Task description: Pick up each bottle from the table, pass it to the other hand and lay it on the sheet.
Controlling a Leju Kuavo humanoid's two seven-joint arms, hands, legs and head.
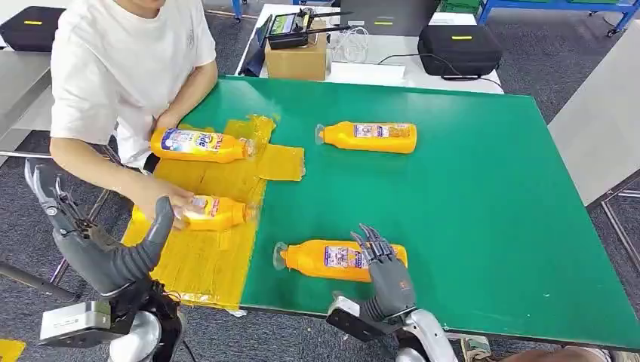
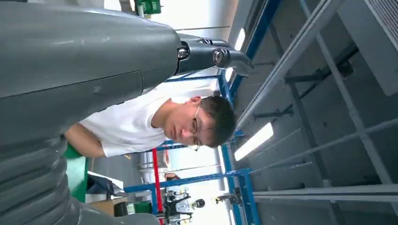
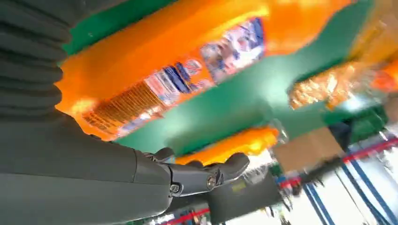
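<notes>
Near the table's front edge an orange bottle lies on its side on the green table, cap to the left. My right hand is over its base end with fingers spread across the top, and its thumb stands free of the bottle. A second orange bottle lies farther back on the green. Two more bottles lie on the yellow sheet at the left. My left hand is raised off the table's left side, fingers apart, holding nothing.
A person in a white shirt sits at the table's left, one hand on the nearer sheet bottle, the other by the farther one. A cardboard box and black cases stand on a white table behind.
</notes>
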